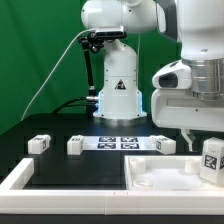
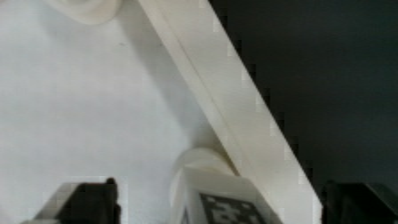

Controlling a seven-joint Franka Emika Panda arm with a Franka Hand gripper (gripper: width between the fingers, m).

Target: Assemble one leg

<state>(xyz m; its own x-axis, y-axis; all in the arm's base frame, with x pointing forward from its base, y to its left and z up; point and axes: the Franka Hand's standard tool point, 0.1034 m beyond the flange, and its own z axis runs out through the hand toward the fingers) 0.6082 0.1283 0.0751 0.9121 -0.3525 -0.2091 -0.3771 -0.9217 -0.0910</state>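
Between the tool's two dark fingers (image 2: 86,200) the leg (image 2: 228,196) shows in the wrist view, its black-and-white marker facing the camera. A strip of background is open on each side of it, so the fingers stand apart and neither pad appears to press on it, though the picture is soft and contact lower down cannot be ruled out. In the exterior view the same leg sits at the far right edge, upright, with its marker face turned toward the camera, just under the tool (image 1: 203,146). One pale finger hangs just to the exterior view's left of the leg. The leg lies against the raised rim (image 2: 214,80) of the large white panel (image 1: 160,172), near that panel's corner on the exterior view's right. Whether it rests on the panel or hangs a little above it cannot be told. The panel lies flat on the black surface (image 1: 60,165), toward the exterior view's right. Behind it lies the marker board (image 1: 118,142), and along that same line stand three like blocks. One (image 1: 163,144) is just beside the marker board on the exterior view's right. Another (image 1: 75,146) is near its other end. The third (image 1: 38,144) is farther toward the exterior view's left. A white rail (image 1: 15,178) borders the near edge of the surface. The arm's white base (image 1: 118,90) rises at the back against a green backdrop.
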